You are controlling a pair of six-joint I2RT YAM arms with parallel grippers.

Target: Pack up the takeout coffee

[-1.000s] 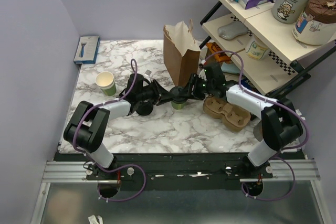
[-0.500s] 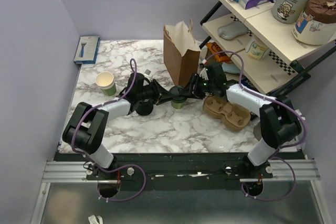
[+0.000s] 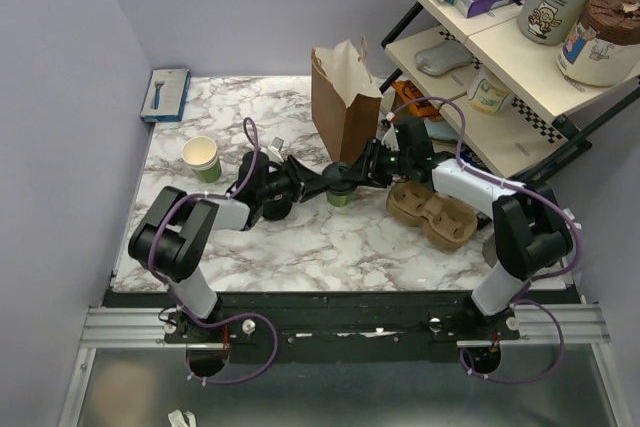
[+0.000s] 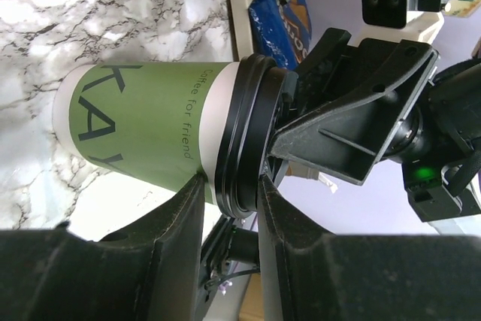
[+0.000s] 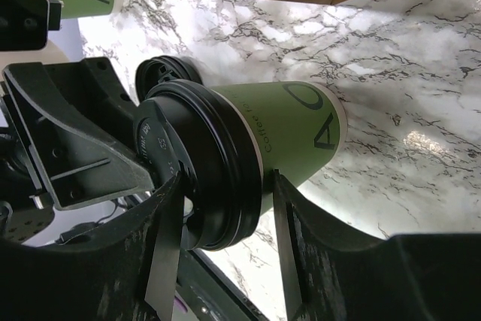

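Observation:
The takeout coffee (image 3: 340, 197), a dark-green paper cup with a black lid, stands on the marble table just in front of the brown paper bag (image 3: 345, 97). My left gripper (image 3: 322, 184) reaches it from the left and my right gripper (image 3: 358, 175) from the right. In the left wrist view the left gripper (image 4: 229, 182) is closed across the lid's rim, one finger on the cup (image 4: 143, 129) wall, one on the lid top. In the right wrist view the right gripper (image 5: 225, 182) clamps the cup (image 5: 293, 133) the same way.
A lidless green cup (image 3: 202, 157) stands at the left. A loose black lid (image 5: 161, 77) lies beside the coffee. The brown pulp cup tray (image 3: 432, 212) lies at the right. A shelf rack (image 3: 500, 67) with boxes and tubs fills the back right.
The left arm's elbow has swung a little forward and right. Both grippers stay at the cup, which has not visibly moved.

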